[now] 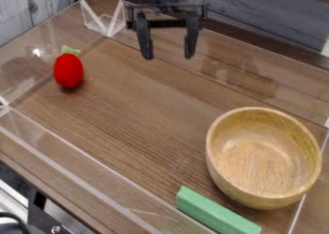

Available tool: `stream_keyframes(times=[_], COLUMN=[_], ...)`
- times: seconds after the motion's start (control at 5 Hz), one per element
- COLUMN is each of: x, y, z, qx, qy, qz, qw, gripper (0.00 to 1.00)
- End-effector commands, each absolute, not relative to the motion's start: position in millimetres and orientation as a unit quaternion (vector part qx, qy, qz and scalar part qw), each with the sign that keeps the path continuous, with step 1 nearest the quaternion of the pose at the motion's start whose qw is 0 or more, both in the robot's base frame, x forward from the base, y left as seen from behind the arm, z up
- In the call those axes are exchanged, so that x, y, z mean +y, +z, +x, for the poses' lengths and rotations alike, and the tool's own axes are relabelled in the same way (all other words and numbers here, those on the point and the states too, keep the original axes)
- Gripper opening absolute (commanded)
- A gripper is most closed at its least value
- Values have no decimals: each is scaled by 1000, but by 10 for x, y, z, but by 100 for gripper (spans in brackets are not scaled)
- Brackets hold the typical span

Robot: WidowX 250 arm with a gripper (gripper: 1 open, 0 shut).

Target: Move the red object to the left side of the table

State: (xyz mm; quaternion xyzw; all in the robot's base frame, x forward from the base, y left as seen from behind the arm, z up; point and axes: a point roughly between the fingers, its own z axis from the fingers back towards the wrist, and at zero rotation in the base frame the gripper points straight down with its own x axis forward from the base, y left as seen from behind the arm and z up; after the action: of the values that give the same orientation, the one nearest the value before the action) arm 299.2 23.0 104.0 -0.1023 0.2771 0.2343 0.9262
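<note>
The red object [68, 71], a small rounded toy fruit with a green stem, rests on the left part of the brown wood-grain table [141, 132], close to the left acrylic wall. My gripper [168, 47] hangs over the far middle of the table, to the right of and behind the fruit. Its two dark fingers [145, 42] point down and stand apart, open, with nothing between them.
A round light wooden bowl [264, 156] sits at the right front. A flat green block [216, 213] lies at the front edge beside the bowl. Low clear acrylic walls [103, 21] edge the table.
</note>
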Motion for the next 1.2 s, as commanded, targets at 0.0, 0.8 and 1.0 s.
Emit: stream_keyframes(times=[0.0,0.8,1.0], x=[216,514,595], y=[1240,1474,1399], z=[3022,2904,2916], qx=[212,149,146], qy=[212,194,155], qz=[-101,-110,-104], qw=[949,963,972], gripper=[100,100,100])
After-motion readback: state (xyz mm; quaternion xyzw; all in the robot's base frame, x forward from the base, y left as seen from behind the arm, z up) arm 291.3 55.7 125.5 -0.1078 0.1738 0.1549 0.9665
